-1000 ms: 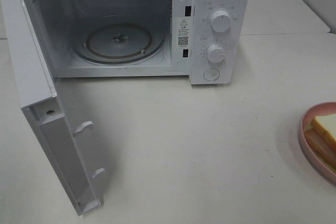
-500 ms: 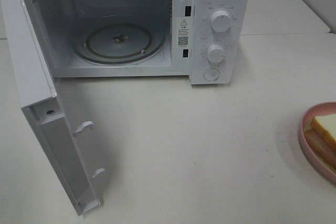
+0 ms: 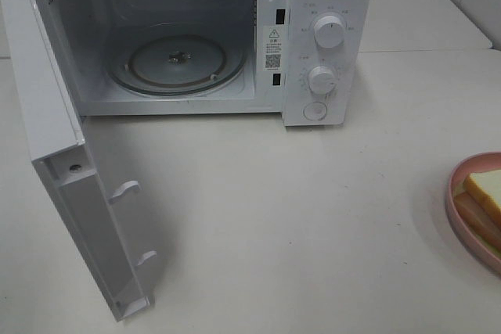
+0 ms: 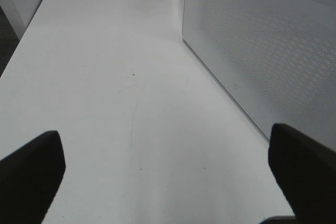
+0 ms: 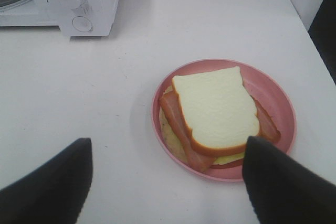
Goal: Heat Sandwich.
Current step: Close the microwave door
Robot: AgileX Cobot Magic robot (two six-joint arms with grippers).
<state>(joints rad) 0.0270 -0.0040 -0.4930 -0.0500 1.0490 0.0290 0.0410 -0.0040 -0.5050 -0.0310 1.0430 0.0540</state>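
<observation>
The sandwich [image 5: 215, 111], pale bread with tan crust over ham and a yellowish layer, lies on a round pink plate [image 5: 273, 95] at the table's right edge; the exterior view shows only part of the sandwich [image 3: 487, 197] and plate [image 3: 462, 174]. My right gripper [image 5: 168, 182] is open, its dark fingers [image 5: 286, 184] a little short of the plate, nothing between them. My left gripper [image 4: 168, 182] is open over bare table beside the microwave's open door. The white microwave [image 3: 329, 44] stands with its door [image 3: 70, 185] swung open and its glass turntable [image 3: 176, 60] bare. Neither arm shows in the exterior view.
The open door sticks out toward the table's front left. Two knobs [image 3: 329, 30] and a round button sit on the microwave's control panel. Bare white tabletop [image 3: 297, 217] lies between the microwave and the plate. A second table edge shows behind.
</observation>
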